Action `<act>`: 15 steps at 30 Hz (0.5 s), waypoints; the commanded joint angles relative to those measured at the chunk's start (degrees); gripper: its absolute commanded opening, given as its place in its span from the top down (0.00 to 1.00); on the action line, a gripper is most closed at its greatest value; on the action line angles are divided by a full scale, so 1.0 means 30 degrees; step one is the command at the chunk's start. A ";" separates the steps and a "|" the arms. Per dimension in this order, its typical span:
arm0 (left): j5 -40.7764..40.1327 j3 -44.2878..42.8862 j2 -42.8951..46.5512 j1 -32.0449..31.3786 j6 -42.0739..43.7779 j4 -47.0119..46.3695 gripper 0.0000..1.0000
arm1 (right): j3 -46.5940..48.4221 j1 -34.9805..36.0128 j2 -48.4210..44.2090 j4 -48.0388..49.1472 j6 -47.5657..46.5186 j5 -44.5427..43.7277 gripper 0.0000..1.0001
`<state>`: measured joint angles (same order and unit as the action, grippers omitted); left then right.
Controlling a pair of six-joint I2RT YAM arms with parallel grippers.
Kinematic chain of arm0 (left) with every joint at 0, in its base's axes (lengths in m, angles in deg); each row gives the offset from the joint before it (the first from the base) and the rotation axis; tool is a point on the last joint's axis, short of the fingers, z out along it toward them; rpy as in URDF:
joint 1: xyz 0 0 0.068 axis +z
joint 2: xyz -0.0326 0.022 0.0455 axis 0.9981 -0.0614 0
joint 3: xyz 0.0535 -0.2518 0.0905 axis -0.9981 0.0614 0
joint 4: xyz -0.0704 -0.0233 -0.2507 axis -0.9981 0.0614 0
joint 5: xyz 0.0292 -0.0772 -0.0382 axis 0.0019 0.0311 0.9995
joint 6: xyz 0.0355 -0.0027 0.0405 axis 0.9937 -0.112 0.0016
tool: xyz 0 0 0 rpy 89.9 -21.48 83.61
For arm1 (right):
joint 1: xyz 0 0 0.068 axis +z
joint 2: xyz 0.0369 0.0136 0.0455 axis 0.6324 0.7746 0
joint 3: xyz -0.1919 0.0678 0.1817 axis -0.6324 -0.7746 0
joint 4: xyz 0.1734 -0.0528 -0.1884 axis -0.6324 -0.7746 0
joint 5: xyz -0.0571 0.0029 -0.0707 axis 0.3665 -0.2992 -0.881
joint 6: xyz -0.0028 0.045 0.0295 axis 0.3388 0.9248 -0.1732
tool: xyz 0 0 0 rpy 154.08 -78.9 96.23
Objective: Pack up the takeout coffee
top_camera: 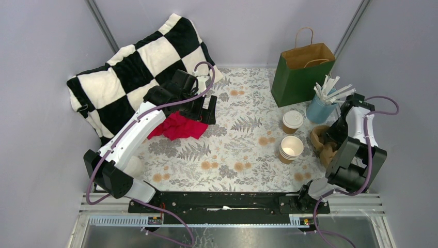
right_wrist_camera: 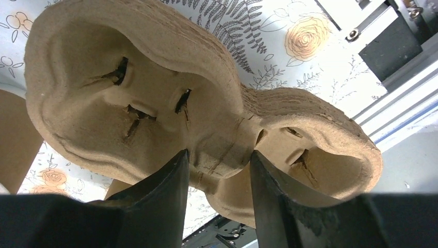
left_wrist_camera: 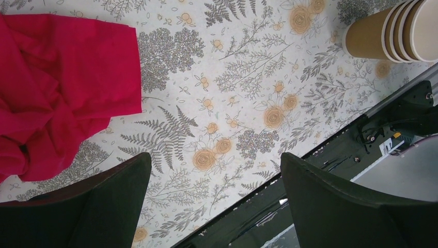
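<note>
A floral tablecloth [top_camera: 243, 150] is covering the table, and a black-and-white checkered blanket [top_camera: 139, 67] is lying bunched in its far left corner. A green paper bag [top_camera: 299, 77] is standing open at the far right. The left gripper [left_wrist_camera: 214, 170] is hanging over the tablecloth with its jaws spread wide and nothing between them, and a crumpled red cloth [left_wrist_camera: 57, 88] is lying just beside it. The right gripper [right_wrist_camera: 219, 157] is clamping the narrow waist of a molded cardboard cup carrier [right_wrist_camera: 155, 93] near the table's right edge. A blue cup [top_camera: 317, 111] of white sticks is standing beyond the carrier, next to the bag. A stack of lidless brown cups [top_camera: 291, 149] is sitting left of the carrier. The takeout coffee [top_camera: 292, 122], white lid on, is standing upright just behind that stack and in front of the bag, with neither gripper touching it.
</note>
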<state>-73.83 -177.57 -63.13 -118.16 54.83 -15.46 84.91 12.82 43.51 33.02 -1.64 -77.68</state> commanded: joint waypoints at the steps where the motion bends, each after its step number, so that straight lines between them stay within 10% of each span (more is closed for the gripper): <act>1: 0.0465 -0.0278 0.0634 0.0137 -0.0156 0.0101 0.01 | 0.1758 0.0366 -0.0804 -0.1306 -0.0775 -0.0859 0.47; 9: 0.0803 -0.0304 0.0648 0.0219 -0.0485 0.0015 0.01 | 0.1210 0.1494 -0.1178 -0.1312 -0.0765 -0.1067 0.13; 15: 0.0591 0.0099 0.1144 0.0219 -0.0890 -0.0418 0.01 | 0.1355 0.1902 -0.1532 0.0662 -0.1420 0.2971 0.32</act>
<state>-72.48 -177.57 -62.99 -117.77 53.28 -14.45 88.39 17.36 41.00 31.05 -4.13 -76.43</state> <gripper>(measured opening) 0.990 0.728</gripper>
